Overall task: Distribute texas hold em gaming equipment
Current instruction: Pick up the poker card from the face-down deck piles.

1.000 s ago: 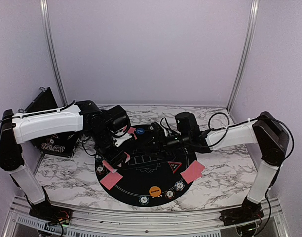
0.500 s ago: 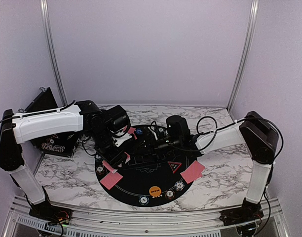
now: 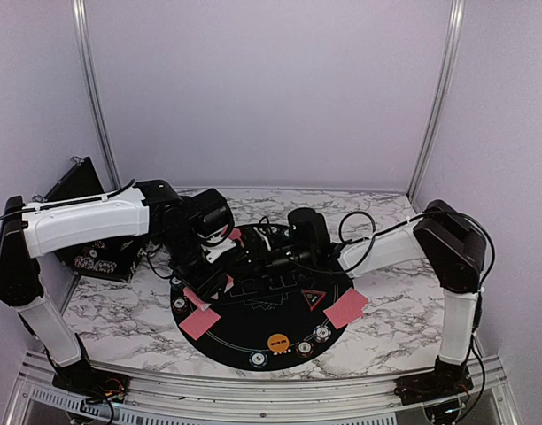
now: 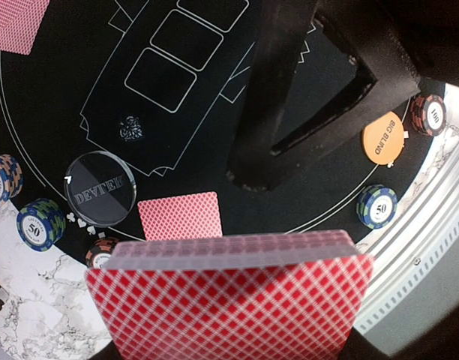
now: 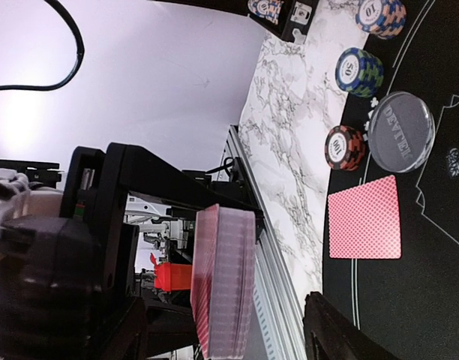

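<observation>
The deck (image 4: 237, 300) of red-backed cards is held clear above the black mat (image 4: 304, 195), clamped in the left gripper (image 3: 216, 257), whose jaws are closed partway onto it. In the right wrist view it is seen edge-on, straight ahead of the right gripper (image 3: 256, 248), between fingers spread wide with nothing in them, and a gap shows on each side. The right arm is judged the one placed to draw from it, the card faces running along its line of approach. One card (image 5: 364, 217) is laid on the mat below. The left fingers' contact is cut off at the frame edge, and from above the deck is largely masked by both grippers
</observation>
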`<state>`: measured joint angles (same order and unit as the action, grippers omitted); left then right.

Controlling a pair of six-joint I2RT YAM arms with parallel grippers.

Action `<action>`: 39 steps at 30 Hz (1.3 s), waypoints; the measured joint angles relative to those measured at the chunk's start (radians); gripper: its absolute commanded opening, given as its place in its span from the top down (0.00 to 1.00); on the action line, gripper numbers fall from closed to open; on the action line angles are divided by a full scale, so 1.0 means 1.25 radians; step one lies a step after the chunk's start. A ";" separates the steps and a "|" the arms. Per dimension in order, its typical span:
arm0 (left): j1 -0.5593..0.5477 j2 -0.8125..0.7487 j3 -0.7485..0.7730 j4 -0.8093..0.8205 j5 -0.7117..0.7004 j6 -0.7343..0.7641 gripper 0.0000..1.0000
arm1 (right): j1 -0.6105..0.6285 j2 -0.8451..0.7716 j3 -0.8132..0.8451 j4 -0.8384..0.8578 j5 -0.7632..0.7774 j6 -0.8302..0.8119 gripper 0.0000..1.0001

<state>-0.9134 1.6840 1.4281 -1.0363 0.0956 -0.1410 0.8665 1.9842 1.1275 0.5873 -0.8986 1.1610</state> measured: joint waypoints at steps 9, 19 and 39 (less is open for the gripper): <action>0.000 -0.002 0.000 0.000 -0.006 0.000 0.42 | 0.027 0.045 0.029 0.024 -0.002 0.020 0.33; 0.001 -0.006 0.000 0.000 -0.014 -0.002 0.42 | 0.031 0.050 0.056 -0.038 0.010 -0.026 0.34; 0.001 -0.009 0.000 -0.001 -0.014 -0.001 0.42 | 0.012 0.037 0.058 -0.110 0.039 -0.092 0.36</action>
<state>-0.9127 1.6722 1.4277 -1.0370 0.0776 -0.1417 0.8818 2.0304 1.1995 0.4503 -0.8497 1.0462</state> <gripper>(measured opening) 0.662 0.638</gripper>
